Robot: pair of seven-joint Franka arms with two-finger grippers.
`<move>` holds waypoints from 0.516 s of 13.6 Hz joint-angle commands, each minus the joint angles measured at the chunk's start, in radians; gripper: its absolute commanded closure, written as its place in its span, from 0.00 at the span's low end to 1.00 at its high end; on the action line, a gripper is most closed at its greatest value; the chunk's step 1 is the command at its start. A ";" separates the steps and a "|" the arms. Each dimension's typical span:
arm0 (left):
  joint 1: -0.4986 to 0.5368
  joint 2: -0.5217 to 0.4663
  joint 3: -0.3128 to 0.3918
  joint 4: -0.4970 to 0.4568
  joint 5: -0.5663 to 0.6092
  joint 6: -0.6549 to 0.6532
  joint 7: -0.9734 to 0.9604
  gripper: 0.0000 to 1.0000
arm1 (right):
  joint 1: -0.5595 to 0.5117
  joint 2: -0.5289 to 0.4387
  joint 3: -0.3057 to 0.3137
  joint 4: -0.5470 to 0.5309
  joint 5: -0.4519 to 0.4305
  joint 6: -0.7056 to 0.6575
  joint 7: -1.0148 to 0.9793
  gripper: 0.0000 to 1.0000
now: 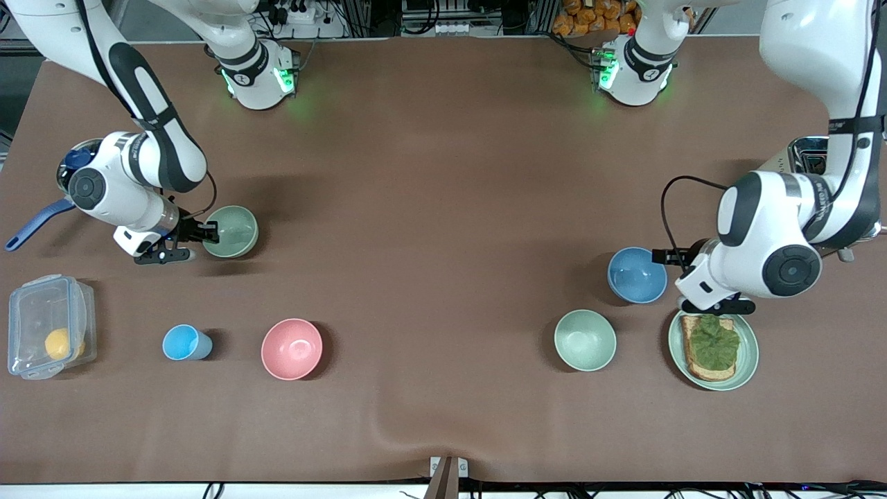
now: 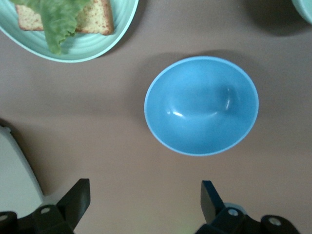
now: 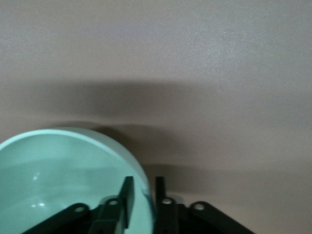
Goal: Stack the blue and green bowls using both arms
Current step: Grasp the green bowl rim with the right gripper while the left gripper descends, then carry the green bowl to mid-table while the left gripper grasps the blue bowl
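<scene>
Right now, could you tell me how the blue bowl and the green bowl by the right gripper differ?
The blue bowl is sky blue; the green bowl is sage. The right gripper is closing on the green bowl's rim; the open left gripper hovers beside the blue bowl, not touching. Both are upright, similar in size.

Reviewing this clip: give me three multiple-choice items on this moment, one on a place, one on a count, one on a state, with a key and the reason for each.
1. Where is the blue bowl?
A. beside the toast plate
B. inside the pink bowl
C. in the lidded box

2. How many green bowls are on the table?
A. one
B. two
C. three

3. The right gripper is
A. over bare table
B. closing on the green bowl
C. holding a cup

Key: A, it sits alone near the plate, under the open left gripper; B, the bowl by the right gripper and the mint bowl; B, its fingers straddle the rim.
</scene>
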 commanded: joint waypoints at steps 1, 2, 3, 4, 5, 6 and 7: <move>-0.008 0.025 0.001 0.007 0.012 0.034 -0.020 0.00 | -0.007 -0.013 0.010 -0.007 0.022 -0.013 -0.012 1.00; -0.003 0.037 0.001 0.007 0.012 0.054 -0.020 0.00 | -0.001 -0.022 0.013 -0.002 0.031 -0.049 -0.009 1.00; 0.006 0.055 0.001 0.009 0.009 0.082 -0.020 0.00 | 0.002 -0.033 0.024 0.007 0.076 -0.107 0.003 1.00; 0.012 0.066 0.001 0.012 0.006 0.097 -0.020 0.00 | 0.015 -0.046 0.036 0.021 0.135 -0.141 0.013 1.00; 0.014 0.084 0.001 0.015 0.006 0.103 -0.022 0.00 | 0.025 -0.059 0.039 0.032 0.170 -0.175 0.019 1.00; 0.017 0.091 0.001 0.012 0.006 0.103 -0.022 0.00 | 0.038 -0.072 0.041 0.039 0.186 -0.209 0.057 1.00; 0.015 0.106 0.001 0.009 0.006 0.103 -0.022 0.00 | 0.059 -0.091 0.042 0.039 0.190 -0.215 0.121 1.00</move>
